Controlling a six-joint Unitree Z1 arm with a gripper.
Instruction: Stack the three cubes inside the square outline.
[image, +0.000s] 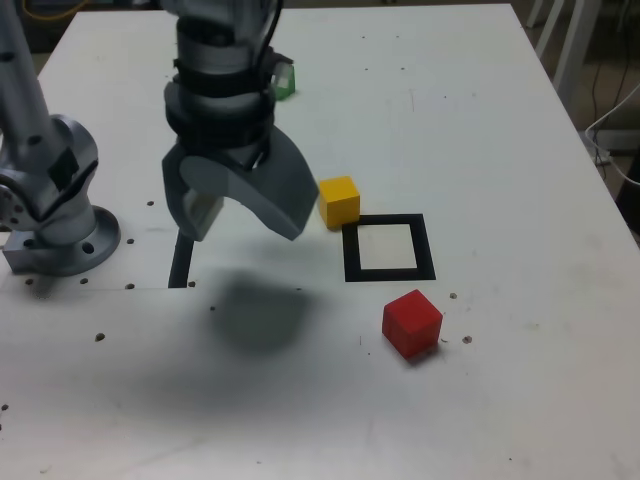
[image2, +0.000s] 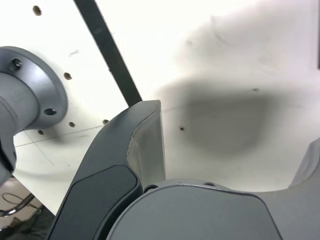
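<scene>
Gripper (image: 245, 215) wide open — pointing down — nothing between jaws

In the wrist view, the claw (image2: 227, 150) is open above the white table (image2: 220, 165), and its two sides stand well apart. A soft grey shadow (image2: 225, 120) lies on the table between them. Near one side there is a straight black strip (image2: 110, 50). The round grey base (image2: 37, 95) of the arm is beside some small dark holes (image2: 67, 76).
</scene>
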